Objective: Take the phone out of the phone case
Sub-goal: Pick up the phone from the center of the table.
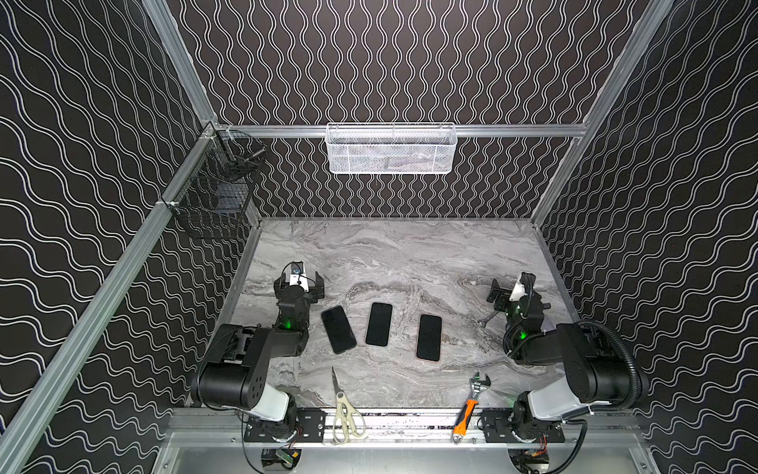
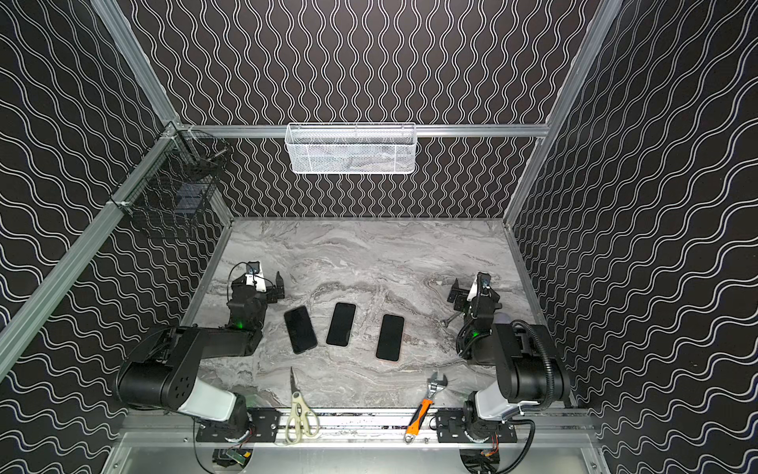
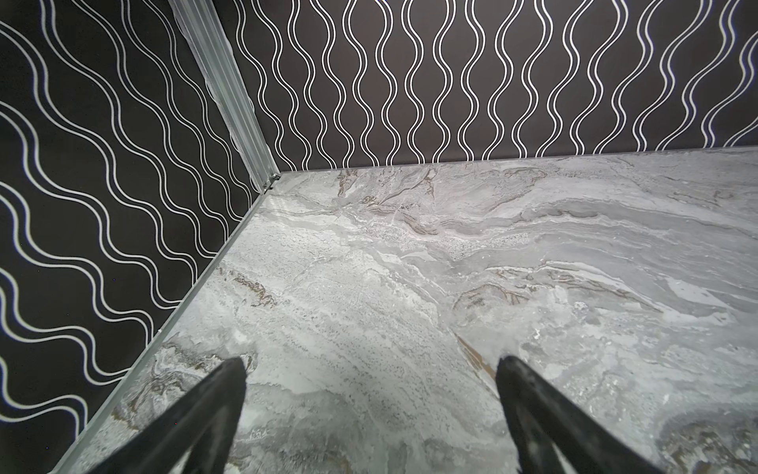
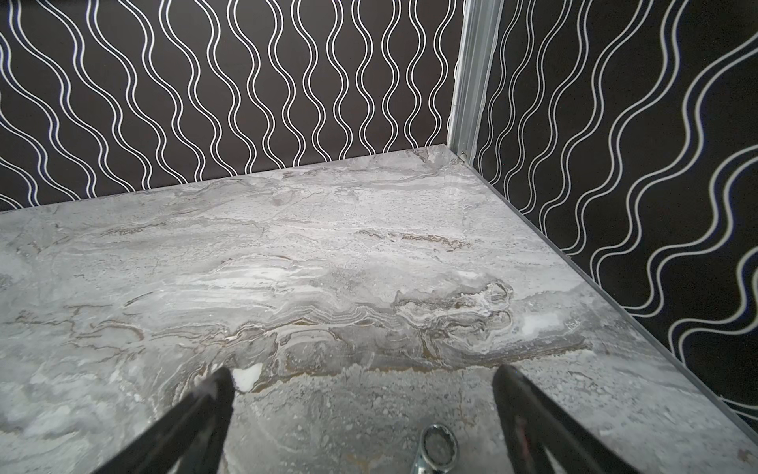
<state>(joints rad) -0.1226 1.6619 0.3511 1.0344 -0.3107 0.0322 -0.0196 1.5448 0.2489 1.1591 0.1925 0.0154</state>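
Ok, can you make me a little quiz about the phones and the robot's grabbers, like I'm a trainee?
1. Count: how many phones lie on the table?
2. True or false: the left gripper and the right gripper are each holding something.
3. Pick one: which tool near the table's front edge has an orange handle? A hammer, B adjustable wrench, C screwdriver.

Key: 1 three; 2 false, both are open and empty; 3 B.
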